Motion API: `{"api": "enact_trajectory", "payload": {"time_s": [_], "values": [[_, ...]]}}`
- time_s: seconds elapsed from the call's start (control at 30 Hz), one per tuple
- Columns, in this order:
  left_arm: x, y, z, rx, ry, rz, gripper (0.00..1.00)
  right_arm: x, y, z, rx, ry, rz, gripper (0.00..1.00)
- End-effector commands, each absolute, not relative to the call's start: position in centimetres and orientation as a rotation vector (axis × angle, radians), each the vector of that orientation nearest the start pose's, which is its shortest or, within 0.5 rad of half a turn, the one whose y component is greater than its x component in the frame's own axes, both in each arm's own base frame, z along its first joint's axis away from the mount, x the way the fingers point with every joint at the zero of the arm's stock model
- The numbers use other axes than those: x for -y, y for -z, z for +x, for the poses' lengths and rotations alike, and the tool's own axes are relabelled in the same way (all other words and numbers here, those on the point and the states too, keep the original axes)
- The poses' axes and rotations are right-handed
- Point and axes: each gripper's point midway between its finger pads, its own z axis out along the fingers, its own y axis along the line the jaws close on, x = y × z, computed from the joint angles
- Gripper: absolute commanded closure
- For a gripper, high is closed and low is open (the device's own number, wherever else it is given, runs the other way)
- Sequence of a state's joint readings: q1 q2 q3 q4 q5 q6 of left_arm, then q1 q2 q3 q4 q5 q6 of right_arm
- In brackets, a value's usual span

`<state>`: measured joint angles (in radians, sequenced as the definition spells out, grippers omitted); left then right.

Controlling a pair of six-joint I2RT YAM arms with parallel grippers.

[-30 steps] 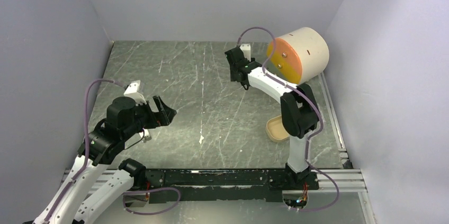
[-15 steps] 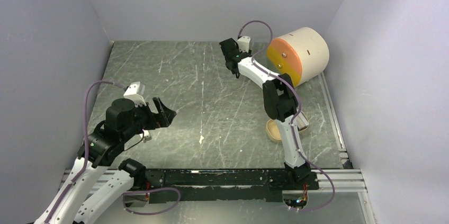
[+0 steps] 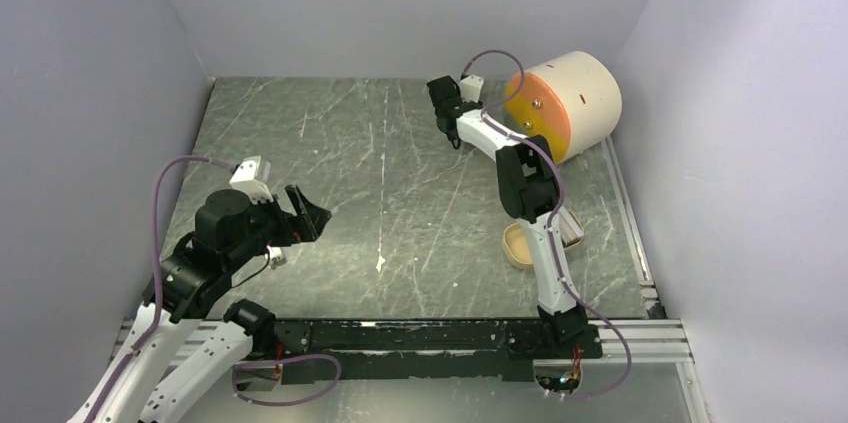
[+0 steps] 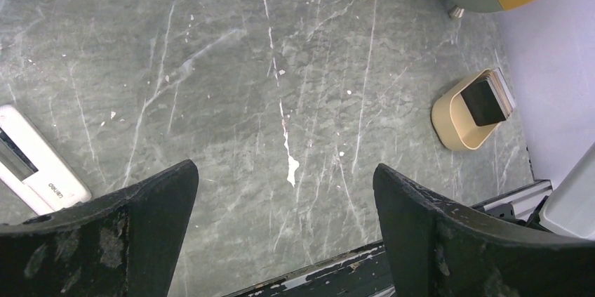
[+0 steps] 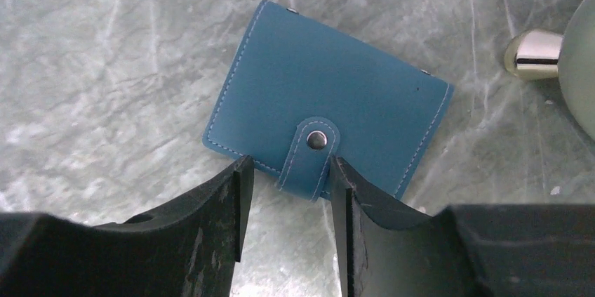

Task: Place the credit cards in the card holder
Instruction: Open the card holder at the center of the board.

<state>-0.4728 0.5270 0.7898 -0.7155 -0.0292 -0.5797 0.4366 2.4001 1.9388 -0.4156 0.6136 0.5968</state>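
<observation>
Where the left arm hangs over the near-left part of the tabletop (image 3: 380,153), the left tool (image 4: 284,170) has its jaws wide apart and nothing between them. Below it, at the left edge of the left wrist view, a white oblong device (image 4: 38,160) lies flat on the marbled grey surface.

Further right and toward the back, the right arm reaches out so that the right tool (image 5: 284,170) sits low over the card holder (image 5: 330,93). The holder is a blue stitched wallet, folded shut, lying flat and slightly skewed on the tabletop with its snap tab toward the tool. The tool's jaws stand partly apart, one finger on either side of that tab at the holder's near edge, and are not clamped on it. A shiny metal knob (image 5: 533,55) shows just to the right of the holder.

Nearer the arm's base, a shallow tan tray (image 4: 449,125) holds the credit cards (image 4: 484,100) as a small stack with a dark one on top, well apart from the holder. At the far right a cream drum (image 3: 590,88) with an orange face lies against the wall.
</observation>
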Motion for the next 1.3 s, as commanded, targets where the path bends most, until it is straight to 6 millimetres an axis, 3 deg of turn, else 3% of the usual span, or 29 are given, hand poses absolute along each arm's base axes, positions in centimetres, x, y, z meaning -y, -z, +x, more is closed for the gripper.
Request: {"api": "enact_trajectory", "payload": {"time_s": [0.0, 0.27, 0.4, 0.53, 0.7, 0.8, 0.9, 1.0, 1.03, 1.27], "values": [[11.6, -23.0, 19.0, -2.057, 0.635, -0.128, 0.0, -16.6, -1.5, 56.0, -2.251, 0.207, 0.487, 0.53], [11.1, -23.0, 19.0, -2.045, 0.629, -0.182, 0.0, -15.9, -1.6, 55.3, -2.255, 0.204, 0.436, 0.56], [11.0, -22.7, 19.0, -2.064, 0.616, -0.196, 0.0, -15.4, -0.9, 54.9, -2.278, 0.244, 0.389, 0.65], [10.9, -22.3, 19.2, -2.083, 0.599, -0.217, 0.01, -15.6, -1.8, 54.5, -2.276, 0.21, 0.329, 0.83], [11.2, -21.9, 19.2, -2.116, 0.605, -0.21, 0.03, -15.9, -3.3, 53.2, -2.277, 0.155, 0.213, 1.0], [10.8, -21.6, 19.2, -2.146, 0.575, -0.252, 0.09, -16.9, -4.2, 52.1, -2.29, 0.066, 0.108, 1.0], [10.7, -21.4, 19.2, -2.164, 0.569, -0.299, 0.1, -18.6, -5.0, 49.9, -2.294, -0.057, -0.009, 1.0], [11.7, -21.9, 19.4, -2.173, 0.627, -0.299, 0.14, -19.9, -6.3, 47.6, -2.269, -0.142, -0.099, 1.0], [12.0, -21.9, 19.5, -2.181, 0.644, -0.312, 0.15, -20.8, -7.8, 46.9, -2.233, -0.184, -0.134, 1.0], [13.9, -22.3, 20.6, -2.2, 0.723, -0.307, 0.18, -24.5, -10.8, 40.9, -2.096, -0.377, -0.359, 1.0]]}}
